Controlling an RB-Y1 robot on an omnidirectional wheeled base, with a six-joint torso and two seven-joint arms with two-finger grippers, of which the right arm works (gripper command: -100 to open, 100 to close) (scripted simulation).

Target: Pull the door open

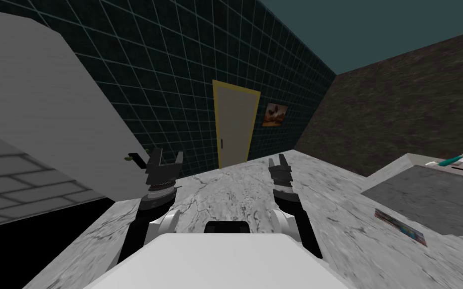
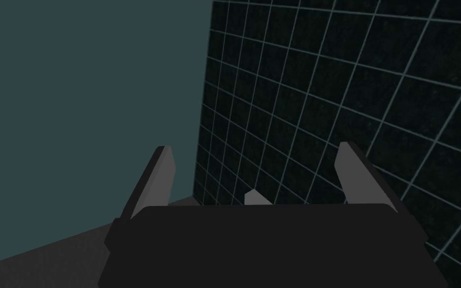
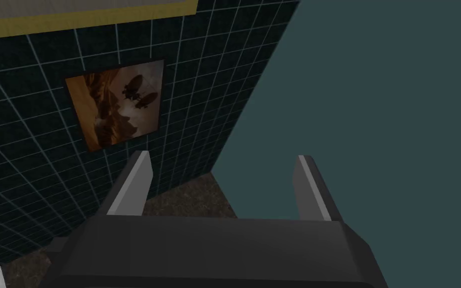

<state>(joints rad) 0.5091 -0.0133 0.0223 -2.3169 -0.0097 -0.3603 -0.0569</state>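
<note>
Large white door (image 1: 39,100) across the upper left of the head view, with a small dark handle (image 1: 131,158) at its lower right corner. Left end effector (image 1: 165,159) just right of that handle, fingers spread wide, gripping nothing. Right end effector (image 1: 279,161) a little right of centre, over the marbled floor (image 1: 225,185), likewise open and empty. Second door (image 1: 235,125), pale in a yellow frame, at centre in the dark tiled wall (image 1: 175,75). Black area (image 1: 34,241) at lower left, below the white door.
</note>
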